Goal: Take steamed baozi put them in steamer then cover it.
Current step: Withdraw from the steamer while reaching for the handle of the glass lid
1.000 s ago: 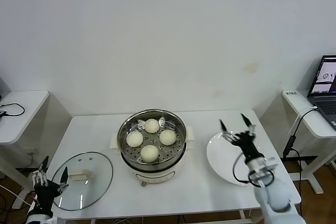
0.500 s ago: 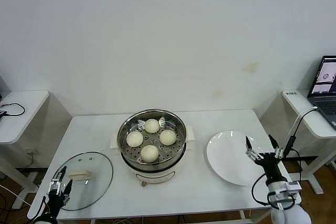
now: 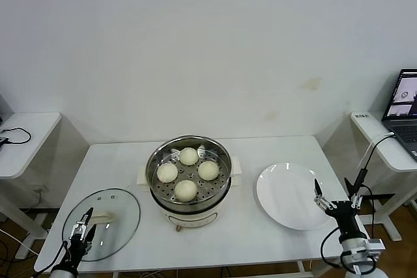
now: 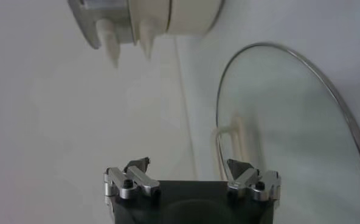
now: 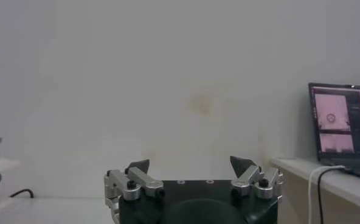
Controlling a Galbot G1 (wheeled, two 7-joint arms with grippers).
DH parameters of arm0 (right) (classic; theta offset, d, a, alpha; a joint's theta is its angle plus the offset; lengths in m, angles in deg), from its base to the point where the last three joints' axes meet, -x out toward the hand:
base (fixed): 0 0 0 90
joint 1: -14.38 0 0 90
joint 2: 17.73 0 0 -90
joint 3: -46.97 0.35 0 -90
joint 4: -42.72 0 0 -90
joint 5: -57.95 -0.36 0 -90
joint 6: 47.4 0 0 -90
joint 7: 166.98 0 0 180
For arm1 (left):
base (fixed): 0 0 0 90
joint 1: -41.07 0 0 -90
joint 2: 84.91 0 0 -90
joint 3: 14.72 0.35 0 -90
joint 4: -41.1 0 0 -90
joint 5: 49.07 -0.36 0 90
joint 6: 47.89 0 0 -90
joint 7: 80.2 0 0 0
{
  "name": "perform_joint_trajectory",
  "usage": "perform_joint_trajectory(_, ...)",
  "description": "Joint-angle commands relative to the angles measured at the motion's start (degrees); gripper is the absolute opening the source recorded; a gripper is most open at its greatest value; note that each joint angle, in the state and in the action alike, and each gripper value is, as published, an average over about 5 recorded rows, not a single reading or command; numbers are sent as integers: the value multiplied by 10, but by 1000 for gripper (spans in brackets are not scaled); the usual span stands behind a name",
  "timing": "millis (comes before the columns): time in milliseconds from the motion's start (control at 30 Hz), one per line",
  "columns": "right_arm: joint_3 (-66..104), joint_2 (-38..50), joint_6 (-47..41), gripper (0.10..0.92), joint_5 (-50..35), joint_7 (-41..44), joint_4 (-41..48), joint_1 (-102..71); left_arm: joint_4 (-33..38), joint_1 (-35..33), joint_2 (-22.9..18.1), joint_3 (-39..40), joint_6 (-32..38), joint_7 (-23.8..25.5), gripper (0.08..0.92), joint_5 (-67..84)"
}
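Note:
Four cream-white baozi (image 3: 189, 155) (image 3: 167, 172) (image 3: 208, 170) (image 3: 186, 189) sit on the perforated tray inside the steel steamer (image 3: 208, 201) at the table's middle. The glass cover (image 3: 120, 209) lies flat at the front left, its cream handle (image 3: 104, 217) facing up. My left gripper (image 3: 83, 227) is open and empty, over the cover's near-left part, just short of the handle. In the left wrist view the gripper (image 4: 189, 167) faces the cover (image 4: 289, 134) and its handle (image 4: 238, 137). My right gripper (image 3: 337, 185) is open and empty beyond the plate's right edge; in its wrist view it (image 5: 190, 164) faces the wall.
An empty flat white plate (image 3: 287, 196) lies right of the steamer. The steamer's white base shows in the left wrist view (image 4: 186, 15). A side desk with a laptop (image 3: 404, 105) stands at the right, another desk (image 3: 26, 131) at the left.
My left gripper has come down over the cover. My right gripper has drawn back from above the plate to the front right.

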Motion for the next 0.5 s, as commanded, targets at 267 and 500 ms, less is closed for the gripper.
perform_joint_trajectory(267, 11, -5, 0, 823, 1, 3, -17, -25, -47, 61, 8, 24, -5, 4, 823, -26)
perform_joint_trajectory(500, 10, -9, 1, 823, 2, 5, -16, -27, -58, 78, 15, 29, -8, 10, 823, -22)
